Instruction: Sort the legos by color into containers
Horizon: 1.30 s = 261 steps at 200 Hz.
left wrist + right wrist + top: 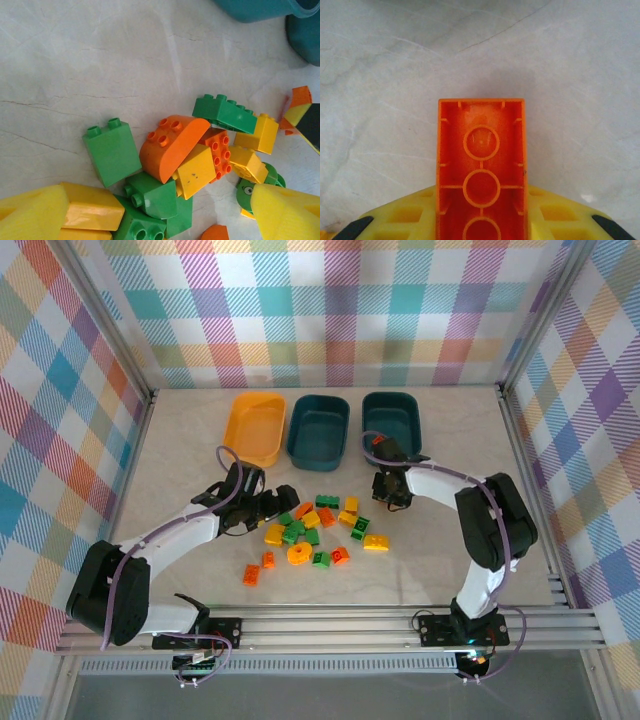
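The right gripper (481, 222) is clamped on an orange brick (481, 165) whose hollow underside faces the wrist camera. The frame edge cuts off the brick's lower end, and just the upper parts of the yellow fingers (402, 217) show. Seen from above, that gripper (392, 498) sits just in front of the right teal tub (391, 420), and the brick cannot be made out there beneath the wrist. The left gripper (160, 205) stands wide, its own fingers cropped at the bottom corners of its wrist view. Part of the pile lies between them: a curved orange brick (172, 145) leaning on green and yellow ones, with a green two-stud brick (111, 150) beside it. A round green piece (245, 190) is half hidden behind the right finger, and whether either finger touches a brick cannot be told. The legos (315, 530) lie scattered on the table (180, 460) between the arms, on the near side of the row formed by the yellow-orange tub (255, 427), the middle teal tub (318, 428) and the right one.
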### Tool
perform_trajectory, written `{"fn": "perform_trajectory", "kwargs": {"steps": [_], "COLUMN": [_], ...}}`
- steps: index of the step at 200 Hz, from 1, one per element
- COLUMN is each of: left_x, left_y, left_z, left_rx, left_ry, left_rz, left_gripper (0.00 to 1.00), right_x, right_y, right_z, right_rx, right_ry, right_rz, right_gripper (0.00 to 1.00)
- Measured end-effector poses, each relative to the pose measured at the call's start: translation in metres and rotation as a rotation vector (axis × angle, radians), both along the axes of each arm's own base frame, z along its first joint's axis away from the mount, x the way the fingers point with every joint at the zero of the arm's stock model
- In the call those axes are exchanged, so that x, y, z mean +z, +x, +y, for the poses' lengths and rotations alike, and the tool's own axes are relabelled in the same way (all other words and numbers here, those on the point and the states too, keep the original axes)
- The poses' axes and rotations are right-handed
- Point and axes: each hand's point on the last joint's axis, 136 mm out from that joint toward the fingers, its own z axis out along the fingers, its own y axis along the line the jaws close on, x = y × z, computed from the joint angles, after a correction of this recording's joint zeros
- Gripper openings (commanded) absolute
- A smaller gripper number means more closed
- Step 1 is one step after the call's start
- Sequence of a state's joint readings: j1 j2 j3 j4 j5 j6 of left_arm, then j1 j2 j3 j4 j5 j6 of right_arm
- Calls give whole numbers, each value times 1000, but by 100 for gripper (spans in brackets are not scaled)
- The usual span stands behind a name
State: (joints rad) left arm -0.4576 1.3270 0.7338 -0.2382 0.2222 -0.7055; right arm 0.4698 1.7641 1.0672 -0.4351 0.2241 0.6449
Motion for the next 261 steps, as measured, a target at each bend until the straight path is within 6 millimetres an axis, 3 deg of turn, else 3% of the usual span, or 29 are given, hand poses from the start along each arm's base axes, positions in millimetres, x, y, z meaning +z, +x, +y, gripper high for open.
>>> {"fn": "perform_trajectory", "kwargs": {"steps": [22, 45, 67, 83, 95, 112, 142, 154, 168, 177, 223, 243, 261], "left_x": [0, 4, 13, 19, 22, 22, 13, 7, 0, -3, -3, 4, 10], "left_y": [-1, -4, -1, 3, 6, 9, 9, 8, 5, 4, 5, 8, 6], "left_z": [3, 9, 13, 14, 16, 16, 19, 20, 19, 19, 14, 8, 0], "left_rx": [3, 11, 26, 36, 43, 47, 48, 46, 39, 34, 11, -3, -36], "left_ry": [14, 41, 57, 61, 64, 70, 89, 99, 108, 111, 107, 98, 110], "left_rz": [1, -6, -31, -48, -49, -40, -1, 19, 46, 61, 85, 68, 53], "left_gripper": [95, 95, 96, 96, 95, 95, 94, 93, 93, 93, 90, 87, 85], "right_x": [26, 75, 124, 143, 144, 124, 73, 57, 48, 49, 75, 91, 110], "right_y": [-1, 9, 42, 75, 106, 145, 175, 176, 174, 173, 175, 155, 125], "right_z": [0, -1, 4, 3, 0, -2, -10, -10, -10, -11, -11, -12, -16], "right_rx": [19, 43, 56, 50, 41, 41, 50, 61, 67, 67, 82, 87, 80], "right_ry": [11, 21, 34, 42, 46, 45, 21, 15, 20, 22, 31, 38, 54], "right_rz": [-57, -174, -291, -338, -343, -313, -197, -152, -116, -105, -150, -176, -219], "right_gripper": [20, 21, 22, 22, 22, 24, 28, 32, 50, 56, 62, 62, 62]}}
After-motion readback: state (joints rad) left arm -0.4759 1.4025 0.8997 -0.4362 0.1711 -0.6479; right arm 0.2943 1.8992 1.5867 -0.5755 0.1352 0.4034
